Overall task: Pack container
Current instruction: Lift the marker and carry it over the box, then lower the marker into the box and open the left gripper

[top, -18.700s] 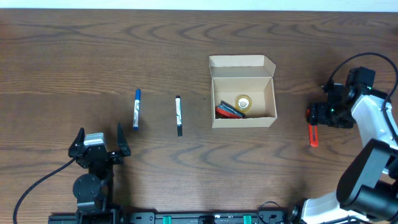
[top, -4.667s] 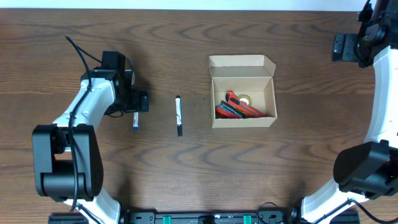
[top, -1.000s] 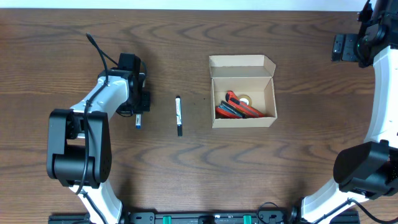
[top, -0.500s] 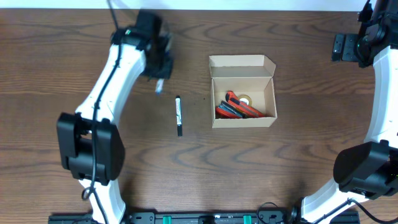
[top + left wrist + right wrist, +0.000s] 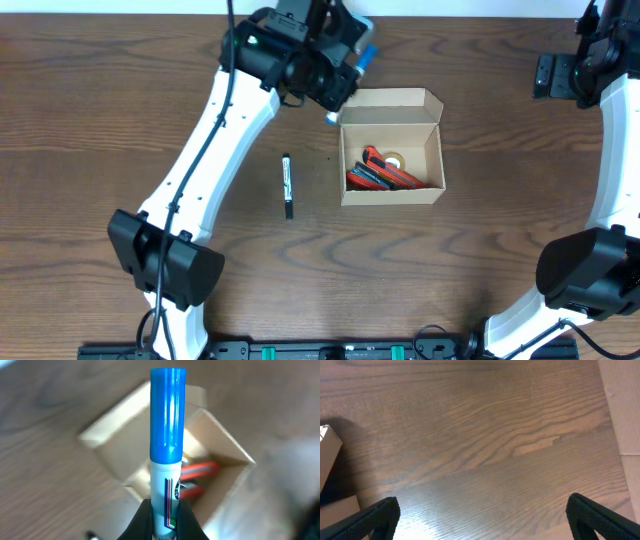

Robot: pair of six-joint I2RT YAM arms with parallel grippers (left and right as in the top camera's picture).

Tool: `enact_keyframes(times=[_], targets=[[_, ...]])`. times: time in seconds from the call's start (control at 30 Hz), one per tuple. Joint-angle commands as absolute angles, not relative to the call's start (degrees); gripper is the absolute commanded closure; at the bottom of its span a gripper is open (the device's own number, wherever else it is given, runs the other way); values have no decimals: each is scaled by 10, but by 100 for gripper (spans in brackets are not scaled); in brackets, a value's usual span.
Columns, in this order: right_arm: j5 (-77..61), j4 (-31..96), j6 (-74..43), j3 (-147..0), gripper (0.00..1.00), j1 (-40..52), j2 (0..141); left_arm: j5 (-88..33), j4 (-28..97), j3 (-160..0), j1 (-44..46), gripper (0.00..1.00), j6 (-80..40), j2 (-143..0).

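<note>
Packing looks partly done: the container (image 5: pixel 392 196), a tan cardboard box with its lid flap folded back, sits open on the worktop (image 5: pixel 100 120) right of centre and already holds some red items (image 5: pixel 378 176) and a roll of tape (image 5: pixel 393 163). The left claw (image 5: pixel 165 520) is closed on a blue-capped marker (image 5: pixel 168 435), pinching its white barrel low down, cap pointing away from the wrist. A black marker (image 5: pixel 288 185) lies on the bare worktop left of the box, apart from it, so by my reading two markers are yet to go in, and the lid is not shut. The held marker hangs above the box's back left corner, near the flap hinge, not yet inside the walls. The right claw (image 5: pixel 482 517) is spread wide and empty at the far right edge, well apart from the box.
</note>
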State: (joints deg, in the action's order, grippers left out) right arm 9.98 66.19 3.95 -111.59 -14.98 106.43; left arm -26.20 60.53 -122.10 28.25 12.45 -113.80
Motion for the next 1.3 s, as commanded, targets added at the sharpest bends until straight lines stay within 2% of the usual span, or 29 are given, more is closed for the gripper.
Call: enact_keyframes(times=[0.0, 0.53, 0.93, 1.27], targets=[[100, 662, 32, -1125, 1, -152, 1055, -334, 615, -1228, 295, 94, 170, -1154], [100, 662, 32, -1125, 1, -152, 1055, -326, 622, -1285, 319, 94, 135, -1291], [100, 662, 32, -1125, 1, -152, 1055, -327, 665, -1286, 372, 94, 178, -1310], [100, 662, 32, -1125, 1, -152, 1055, -329, 662, -1286, 374, 94, 202, -1315]])
